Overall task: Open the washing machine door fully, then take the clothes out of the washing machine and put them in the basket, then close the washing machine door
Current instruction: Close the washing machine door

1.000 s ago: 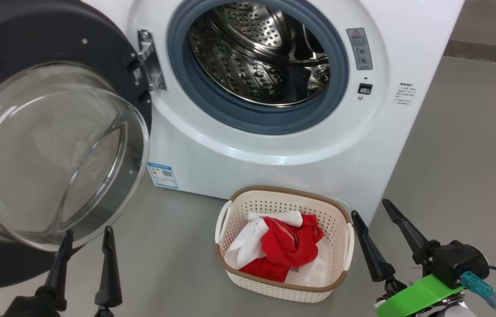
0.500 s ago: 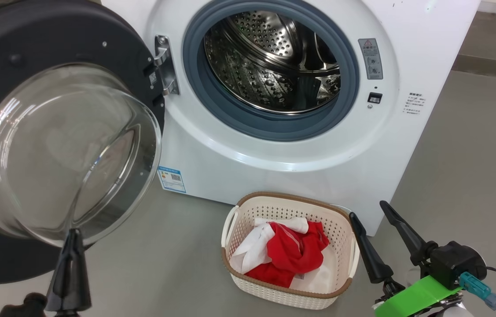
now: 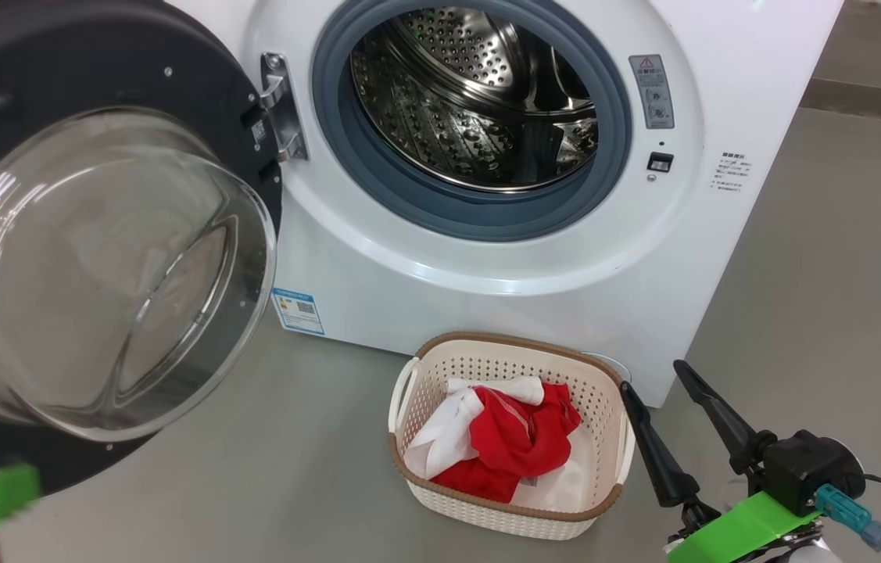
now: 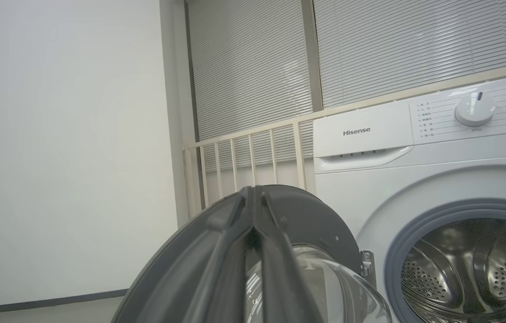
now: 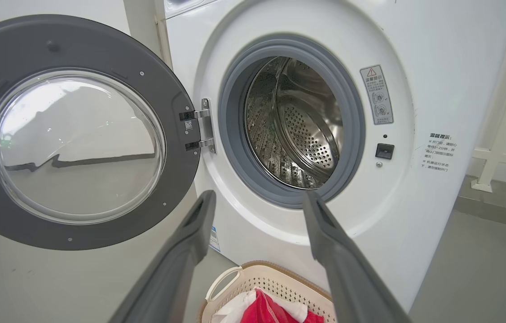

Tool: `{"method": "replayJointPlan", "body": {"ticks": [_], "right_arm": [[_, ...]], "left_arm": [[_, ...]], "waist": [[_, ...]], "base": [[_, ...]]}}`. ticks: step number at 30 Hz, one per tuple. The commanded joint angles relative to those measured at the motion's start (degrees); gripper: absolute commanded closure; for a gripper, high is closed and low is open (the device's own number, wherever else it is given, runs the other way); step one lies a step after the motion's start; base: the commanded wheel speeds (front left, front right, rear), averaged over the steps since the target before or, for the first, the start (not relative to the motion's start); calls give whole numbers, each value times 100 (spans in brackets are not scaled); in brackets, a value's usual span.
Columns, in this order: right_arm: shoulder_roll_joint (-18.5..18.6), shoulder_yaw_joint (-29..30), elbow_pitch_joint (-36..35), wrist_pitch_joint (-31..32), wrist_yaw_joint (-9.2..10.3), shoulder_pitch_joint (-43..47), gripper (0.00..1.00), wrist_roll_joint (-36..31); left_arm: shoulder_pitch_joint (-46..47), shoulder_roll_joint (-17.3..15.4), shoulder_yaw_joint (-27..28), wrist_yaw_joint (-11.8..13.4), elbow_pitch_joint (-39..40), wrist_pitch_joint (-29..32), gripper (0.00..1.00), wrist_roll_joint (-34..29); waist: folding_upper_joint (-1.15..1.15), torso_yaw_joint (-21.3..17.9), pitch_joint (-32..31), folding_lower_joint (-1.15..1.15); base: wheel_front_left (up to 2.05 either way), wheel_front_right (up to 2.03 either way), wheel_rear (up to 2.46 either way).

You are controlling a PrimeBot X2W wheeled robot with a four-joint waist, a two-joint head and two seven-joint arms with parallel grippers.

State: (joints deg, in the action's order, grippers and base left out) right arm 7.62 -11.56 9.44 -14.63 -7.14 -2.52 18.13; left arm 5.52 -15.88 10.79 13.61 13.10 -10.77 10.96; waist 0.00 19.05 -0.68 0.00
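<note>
One step remains by my reading: door [image 3: 96,266] hangs wide left of the machine [image 3: 487,313], ahead of clenched, empty left jaws; right jaws gape near basket [image 3: 503,341].

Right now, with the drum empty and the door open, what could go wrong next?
The left gripper is shut near the door, so it can only push; its tips may slide off it. The right gripper hangs open close to the basket and could knock it when the robot turns.
</note>
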Motion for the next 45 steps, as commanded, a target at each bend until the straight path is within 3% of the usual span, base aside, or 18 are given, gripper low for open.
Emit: {"method": "replayJointPlan", "body": {"ticks": [1, 6, 16, 30, 38, 45], "right_arm": [[97, -92, -126, -37, -35, -126, 0, 29], [168, -56, -112, -37, -35, -73, 0, 4], [184, -41, -68, -37, -35, -8, 0, -71], [289, -120, -61, -37, -35, -71, 0, -57], [337, -147, -78, -37, -35, -112, 0, -27], [372, -117, -111, -37, -35, -77, 0, 3]], "left_arm": [[379, -263, 396, 64, 105, 6, 100, 97], [1155, -493, 1023, 8, -498, 167, 100, 873], [2553, -892, 1460, -153, -2408, 712, 100, 1879], [4023, -1440, 1682, -372, -5074, 2448, 100, 3033], [4499, -1590, 2166, -483, -5915, 3211, 100, 3827], [4552, -1682, 2176, -597, -6228, 3650, 100, 4014]], "waist": [[0, 0, 5, 0], [0, 63, 21, 0], [0, 102, -39, 0], [0, 21, 94, 0], [0, -127, 170, 0], [0, -169, 208, 0]], "base": [[0, 0, 0], [0, 0, 0], [0, 0, 0], [0, 0, 0], [0, 0, 0], [0, 0, 0]]}}
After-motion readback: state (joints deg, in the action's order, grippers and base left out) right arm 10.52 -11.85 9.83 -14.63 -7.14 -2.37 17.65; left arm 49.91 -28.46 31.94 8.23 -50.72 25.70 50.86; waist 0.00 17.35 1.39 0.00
